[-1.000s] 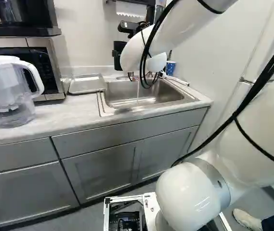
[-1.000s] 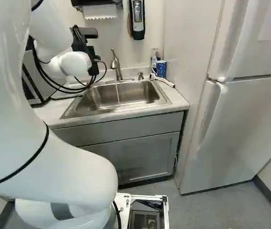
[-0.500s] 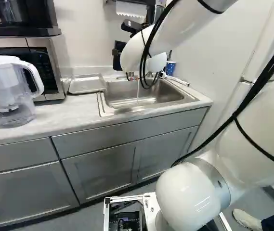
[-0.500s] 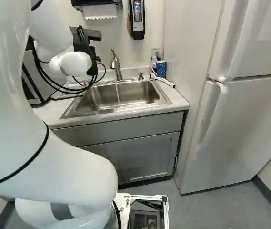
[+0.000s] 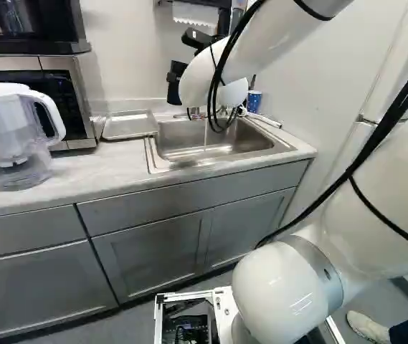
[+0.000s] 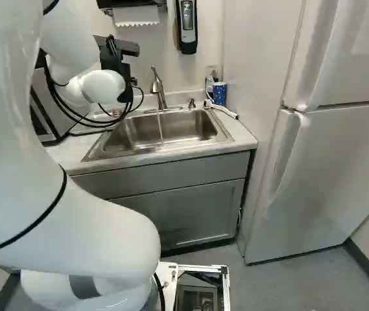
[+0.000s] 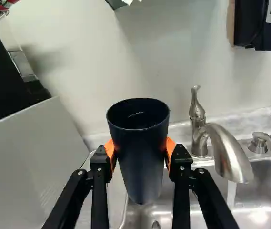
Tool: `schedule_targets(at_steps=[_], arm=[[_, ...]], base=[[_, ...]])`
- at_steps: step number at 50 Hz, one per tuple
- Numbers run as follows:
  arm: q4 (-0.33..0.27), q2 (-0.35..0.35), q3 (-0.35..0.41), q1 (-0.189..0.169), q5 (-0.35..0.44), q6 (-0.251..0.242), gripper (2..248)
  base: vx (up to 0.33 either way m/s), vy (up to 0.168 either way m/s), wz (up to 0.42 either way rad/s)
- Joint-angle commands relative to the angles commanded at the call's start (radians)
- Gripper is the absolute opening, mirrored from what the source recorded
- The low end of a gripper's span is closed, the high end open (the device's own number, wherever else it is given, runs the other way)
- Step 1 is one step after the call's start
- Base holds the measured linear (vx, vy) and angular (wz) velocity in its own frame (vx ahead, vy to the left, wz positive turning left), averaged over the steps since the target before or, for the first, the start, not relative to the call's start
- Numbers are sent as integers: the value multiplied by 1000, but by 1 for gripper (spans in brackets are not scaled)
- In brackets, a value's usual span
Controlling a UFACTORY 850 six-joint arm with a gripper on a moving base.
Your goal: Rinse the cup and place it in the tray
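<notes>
Beside the wall, left of the sink's faucet in the left base view, my gripper (image 5: 173, 77) holds the dark cup (image 5: 174, 92) in the air. The wrist view shows my gripper (image 7: 141, 151) shut on the dark blue cup (image 7: 142, 157), an orange pad on either side, the cup's open rim showing. Its inside looks dark. The faucet (image 7: 228, 152) stands beside the cup, its water stream (image 7: 231, 193) falling clear of it into the sink (image 5: 207, 152). The metal tray (image 5: 130, 135) lies on the counter left of the sink.
A microwave (image 5: 85, 93) and a water pitcher (image 5: 17, 136) stand on the counter. A blue cup (image 6: 219, 94) is behind the sink's right corner. A soap dispenser (image 6: 187, 26) and paper towel holder (image 6: 134, 5) hang on the wall; a fridge (image 6: 320, 168) stands right.
My wrist has turned slightly, tilting the cup a little from its earlier, more upright stance. The cup stays gripped. The base has not moved.
</notes>
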Motion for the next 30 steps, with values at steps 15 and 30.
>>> schedule_targets(at_steps=[15, 30], arm=[[0, -12, -11, 21, 0, 0, 121], [0, -14, -13, 24, 0, 11, 121]], base=[[0, 0, 0], [0, 0, 0]])
